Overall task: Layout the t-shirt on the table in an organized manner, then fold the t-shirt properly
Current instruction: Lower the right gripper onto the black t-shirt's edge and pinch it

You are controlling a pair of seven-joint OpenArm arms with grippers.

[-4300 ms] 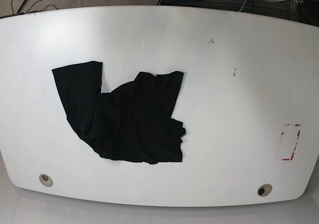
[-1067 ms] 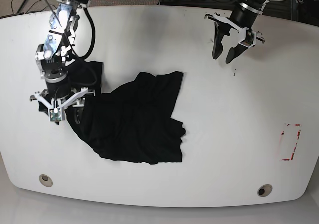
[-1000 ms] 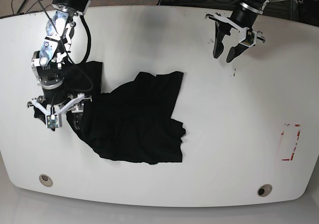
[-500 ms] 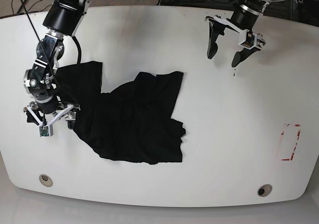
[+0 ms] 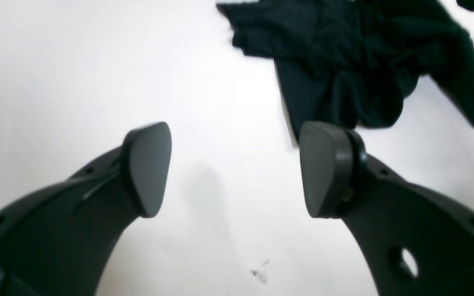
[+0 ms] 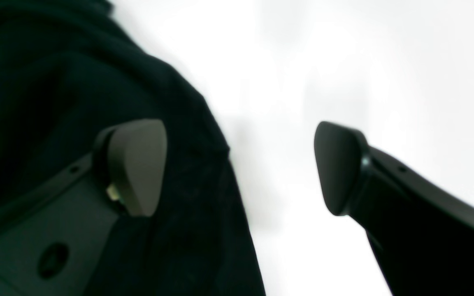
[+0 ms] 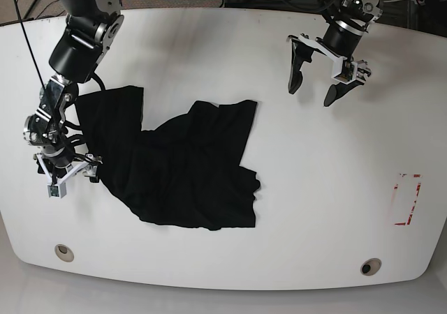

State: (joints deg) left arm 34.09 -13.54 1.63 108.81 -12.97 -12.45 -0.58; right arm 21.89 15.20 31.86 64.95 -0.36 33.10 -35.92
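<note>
A black t-shirt (image 7: pixel 178 164) lies crumpled on the white table (image 7: pixel 314 188), left of the middle in the base view, one sleeve spread toward the far left and the body bunched in folds. The right gripper (image 7: pixel 68 175) is low at the shirt's left edge, jaws spread wide; in its wrist view one finger (image 6: pixel 132 164) is over the dark cloth and the other over bare table, with the cloth's edge running between them and nothing pinched. The left gripper (image 7: pixel 313 86) hangs above bare table near the far right, well apart from the shirt, jaws wide apart and empty. Its wrist view shows the shirt beyond its fingertips (image 5: pixel 148 164) and a few dark specks (image 5: pixel 259 274) on the table below. A red-outlined mark (image 7: pixel 406 199) sits near the right edge, and two round holes (image 7: pixel 64 252) lie along the near edge.
</note>
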